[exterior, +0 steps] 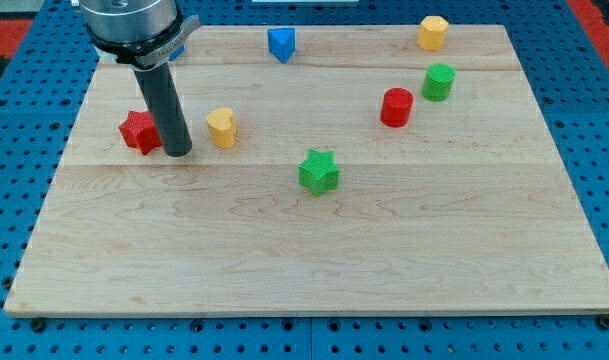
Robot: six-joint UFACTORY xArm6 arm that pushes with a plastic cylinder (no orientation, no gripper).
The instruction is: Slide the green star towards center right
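Note:
The green star (319,171) lies near the middle of the wooden board (314,270). My tip (179,154) rests on the board at the view's left, well to the left of the star. It stands just right of a red star (139,131) and left of a yellow heart (221,127).
A red cylinder (396,107) and a green cylinder (438,82) sit at the upper right. A yellow hexagon block (433,32) is at the top right. A blue block (281,44) is at the top middle. Another blue block (176,50) is partly hidden behind the arm.

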